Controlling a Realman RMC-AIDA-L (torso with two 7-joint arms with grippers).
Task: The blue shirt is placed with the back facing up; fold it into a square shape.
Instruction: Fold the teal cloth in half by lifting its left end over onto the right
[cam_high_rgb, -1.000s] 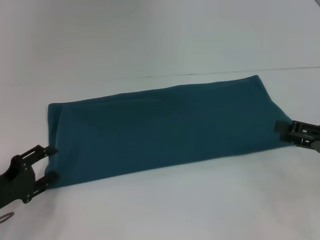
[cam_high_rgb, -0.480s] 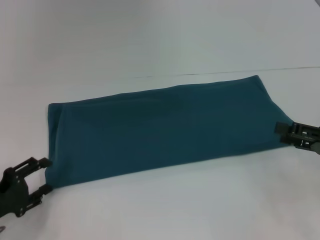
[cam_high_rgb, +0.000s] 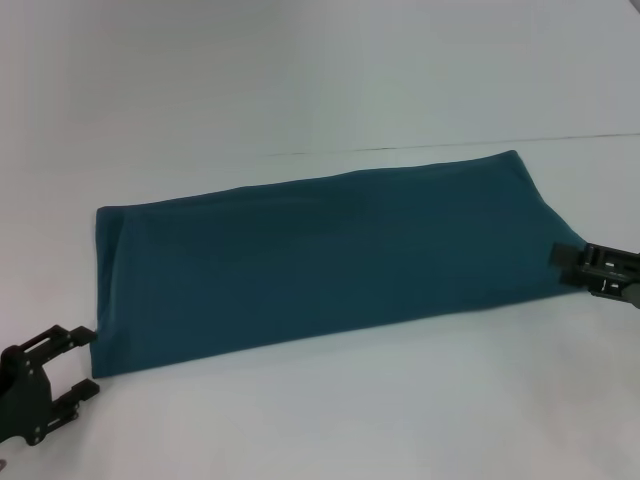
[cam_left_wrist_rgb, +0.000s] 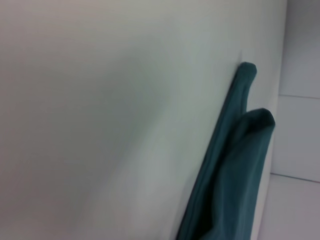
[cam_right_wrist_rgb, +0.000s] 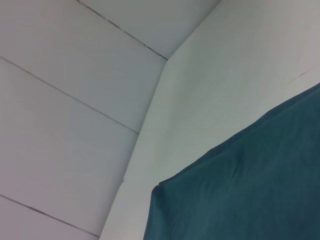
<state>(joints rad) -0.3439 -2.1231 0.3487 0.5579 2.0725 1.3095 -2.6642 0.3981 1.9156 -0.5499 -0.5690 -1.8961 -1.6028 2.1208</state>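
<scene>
Flanking blue shirt (cam_high_rgb: 320, 265): both grippers, left low, right raised.

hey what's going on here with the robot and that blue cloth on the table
A two-armed robot is folding the blue shirt, which already lies on the white table as a long narrow band. The left gripper sits open just off the band's near left corner, holding nothing. The right gripper is at the opposite short end, well above the fabric's edge. The band has not yet been folded across into a square.
</scene>
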